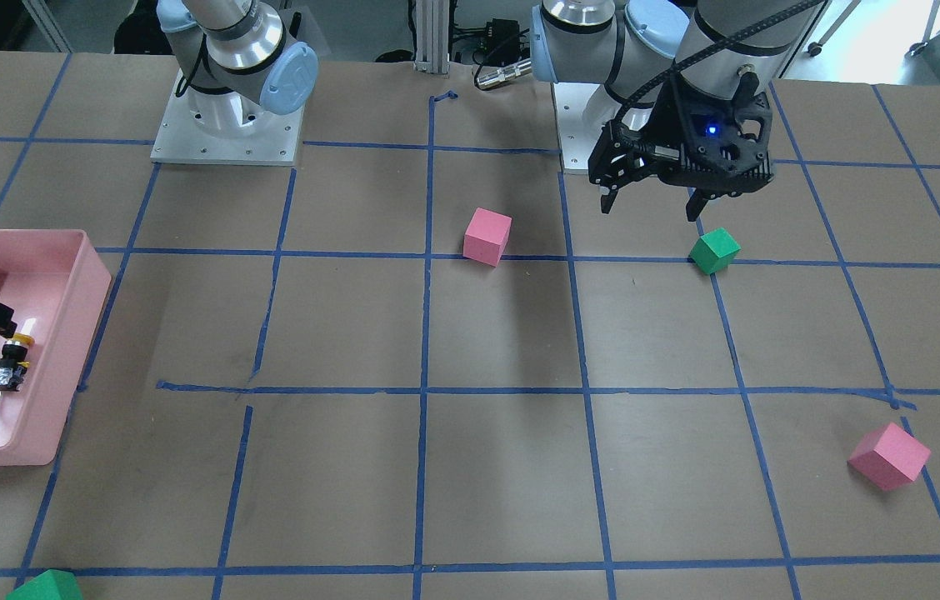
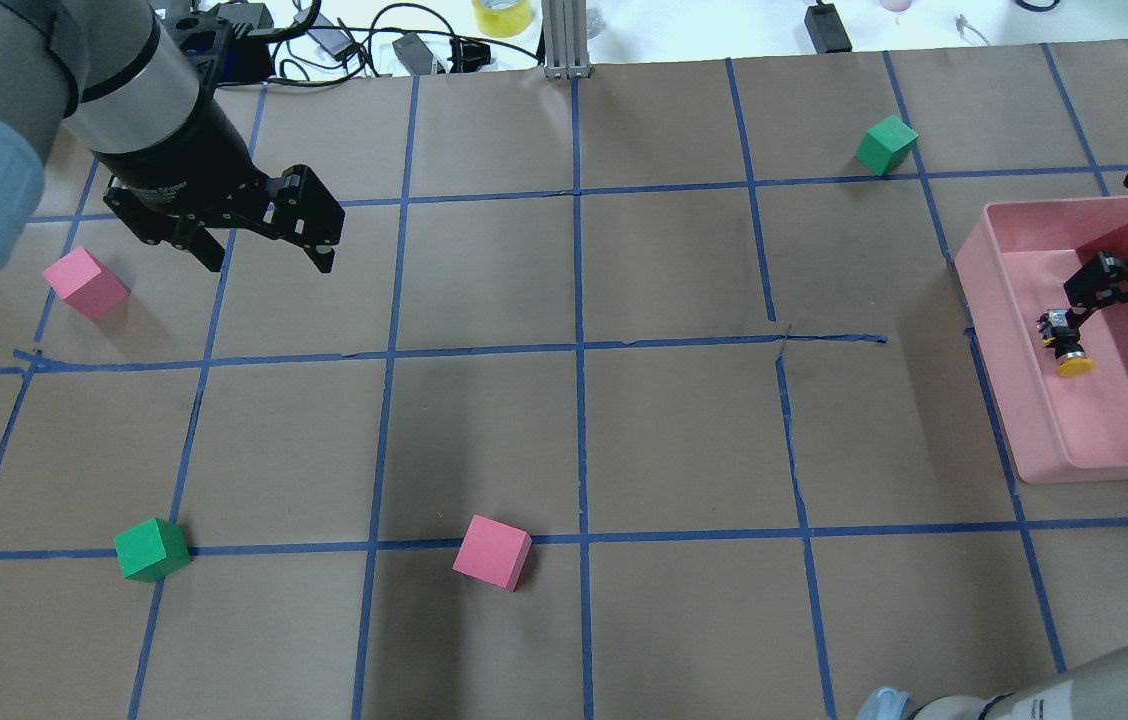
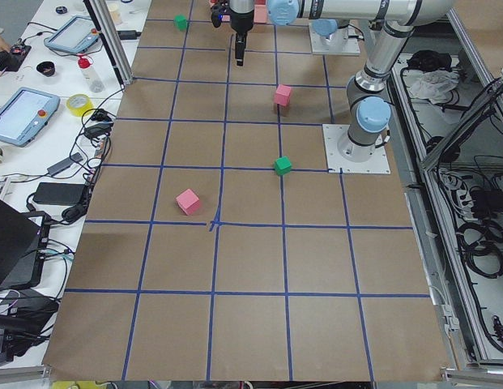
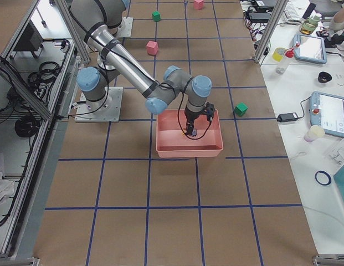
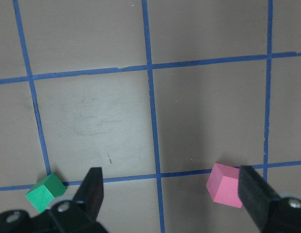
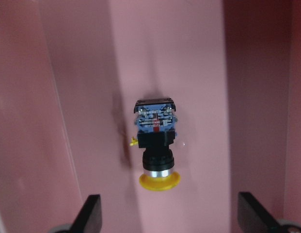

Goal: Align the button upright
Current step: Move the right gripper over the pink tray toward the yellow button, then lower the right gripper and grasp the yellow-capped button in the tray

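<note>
Though on its side, button (image 6: 156,148) beneath spread right gripper (image 6: 169,202)

Qty list, items on worktop (image 2: 684,440).
Robot arms (image 2: 124,90): 2.
Arm base plates (image 1: 224,148): 2, 1 per arm.
Tools: 2, 1 per arm, i.e. left tool (image 2: 269,266) and right tool (image 2: 1121,318).
Pink cubes: 2, ref. pink cube A (image 2: 86,283) and pink cube B (image 2: 492,552).
Green cubes: 2, ref. green cube A (image 2: 152,549) and green cube B (image 2: 887,144).
Cubes total: 4.
Pink bin (image 2: 1104,468): 1.
Button (image 2: 1064,345): 1.
</note>
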{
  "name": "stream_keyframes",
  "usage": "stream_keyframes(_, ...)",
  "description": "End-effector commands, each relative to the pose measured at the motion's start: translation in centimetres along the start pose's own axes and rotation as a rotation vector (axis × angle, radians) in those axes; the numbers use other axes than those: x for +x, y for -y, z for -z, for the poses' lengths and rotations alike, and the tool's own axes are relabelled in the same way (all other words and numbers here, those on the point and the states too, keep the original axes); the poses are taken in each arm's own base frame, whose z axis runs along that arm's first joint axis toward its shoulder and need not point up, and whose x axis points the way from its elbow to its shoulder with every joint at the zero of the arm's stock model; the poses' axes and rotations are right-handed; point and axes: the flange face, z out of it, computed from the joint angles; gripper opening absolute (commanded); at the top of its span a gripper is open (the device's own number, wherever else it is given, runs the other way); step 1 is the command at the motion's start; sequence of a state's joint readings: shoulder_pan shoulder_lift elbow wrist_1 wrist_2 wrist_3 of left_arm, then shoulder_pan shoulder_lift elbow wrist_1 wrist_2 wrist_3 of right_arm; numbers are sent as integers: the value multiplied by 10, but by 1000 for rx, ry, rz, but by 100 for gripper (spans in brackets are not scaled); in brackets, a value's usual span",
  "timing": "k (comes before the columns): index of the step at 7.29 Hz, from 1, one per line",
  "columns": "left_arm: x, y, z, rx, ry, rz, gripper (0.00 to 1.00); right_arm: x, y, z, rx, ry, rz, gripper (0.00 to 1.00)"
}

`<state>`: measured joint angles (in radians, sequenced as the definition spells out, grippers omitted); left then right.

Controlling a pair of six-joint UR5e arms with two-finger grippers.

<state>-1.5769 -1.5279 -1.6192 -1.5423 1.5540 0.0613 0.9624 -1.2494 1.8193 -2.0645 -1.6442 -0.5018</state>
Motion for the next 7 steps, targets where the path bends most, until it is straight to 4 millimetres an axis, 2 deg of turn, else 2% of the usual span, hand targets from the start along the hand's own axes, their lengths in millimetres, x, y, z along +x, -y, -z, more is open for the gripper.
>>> stream_keyframes(1,0,0,0,2,-2,0,100,4,4,-34,-30,-38,-9,100)
stream_keyframes(4,0,0,0,2,-3,0,100,4,8,-57,-65,-14,-7,100)
stream_keyframes(5,0,0,1,5,-3,0,100,4,8,-58,-67,-11,-6,81)
stream_keyframes(6,0,0,1,5,-3,0,100,4,7,-58,-76,-12,-7,35)
stream_keyframes(7,0,0,1,3,-3,0,100,4,7,-58,-77,-10,-9,0)
